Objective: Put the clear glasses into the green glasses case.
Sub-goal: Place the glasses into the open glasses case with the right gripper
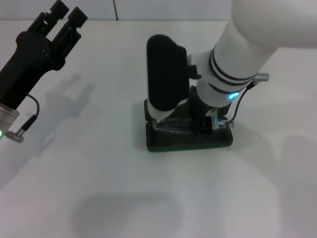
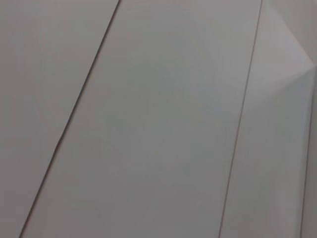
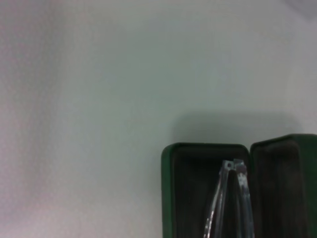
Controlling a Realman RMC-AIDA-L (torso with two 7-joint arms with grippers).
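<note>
The green glasses case (image 1: 188, 141) lies open at the middle of the table, its lid (image 1: 166, 74) lying beside the base. The clear glasses (image 1: 166, 125) lie across the base, one end showing by the right arm's wrist. In the right wrist view, the folded clear arms of the glasses (image 3: 233, 198) rest on the dark lining between the case walls (image 3: 168, 188). My right gripper (image 1: 203, 124) hangs right over the case base, mostly hidden under its own wrist. My left gripper (image 1: 68, 14) is raised at the far left with its fingers apart, holding nothing.
The white table (image 1: 99, 188) surrounds the case. The left wrist view shows only white panels (image 2: 158, 119). A cable (image 1: 29, 119) hangs from the left arm near the table's left side.
</note>
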